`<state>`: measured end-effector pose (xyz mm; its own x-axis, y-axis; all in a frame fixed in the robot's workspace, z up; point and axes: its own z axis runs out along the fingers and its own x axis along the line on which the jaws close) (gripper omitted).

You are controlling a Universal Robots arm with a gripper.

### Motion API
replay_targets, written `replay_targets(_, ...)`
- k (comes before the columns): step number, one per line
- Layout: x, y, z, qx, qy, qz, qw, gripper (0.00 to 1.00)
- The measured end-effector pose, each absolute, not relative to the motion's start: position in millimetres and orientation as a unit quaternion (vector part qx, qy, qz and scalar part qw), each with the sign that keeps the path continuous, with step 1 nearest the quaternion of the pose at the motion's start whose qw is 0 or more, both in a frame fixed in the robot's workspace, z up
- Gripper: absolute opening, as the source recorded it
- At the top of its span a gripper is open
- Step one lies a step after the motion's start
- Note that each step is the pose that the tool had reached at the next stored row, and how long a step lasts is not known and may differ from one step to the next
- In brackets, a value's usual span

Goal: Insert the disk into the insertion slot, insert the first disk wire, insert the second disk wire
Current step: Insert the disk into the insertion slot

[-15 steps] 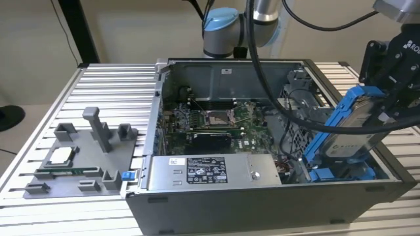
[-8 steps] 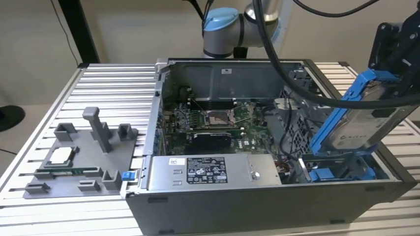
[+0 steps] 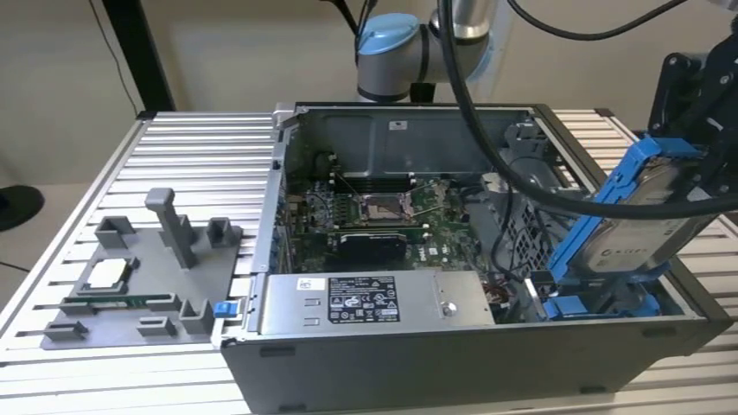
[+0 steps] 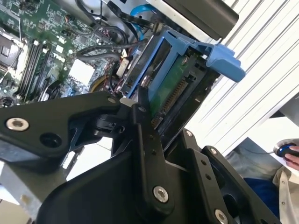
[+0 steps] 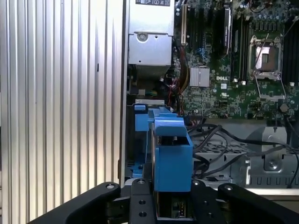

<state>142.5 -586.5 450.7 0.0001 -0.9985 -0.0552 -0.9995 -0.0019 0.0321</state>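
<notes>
The disk (image 3: 628,220), a silver drive in a bright blue carrier, hangs tilted over the case's front corner at the exterior view's right. My gripper (image 3: 683,160) is shut on its upper end. The disk's lower end reaches down to the insertion slot (image 3: 600,303), a grey bay with blue rails, but I cannot tell how far in it sits. In the second wrist view the gripper (image 4: 164,125) clamps the disk (image 4: 170,77) by its two flat faces, with the connector edge showing. In the first wrist view the disk (image 5: 171,156) stands edge-on over the slot (image 5: 136,164), held by the gripper (image 5: 170,205).
The open computer case (image 3: 461,363) holds a motherboard (image 3: 375,220), a grey power-supply box (image 3: 363,303) and loose black cables (image 3: 507,216) beside the bay. A grey fixture plate (image 3: 138,277) lies at the exterior view's left. A hand on a mouse (image 4: 289,153) shows beyond the table.
</notes>
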Motion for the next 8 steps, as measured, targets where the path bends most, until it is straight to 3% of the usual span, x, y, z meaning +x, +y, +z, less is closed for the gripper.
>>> replay_targets(8, 138.5, -583.7, 442.2, -0.702, 0.712, 0.026, 0.012, 0.00)
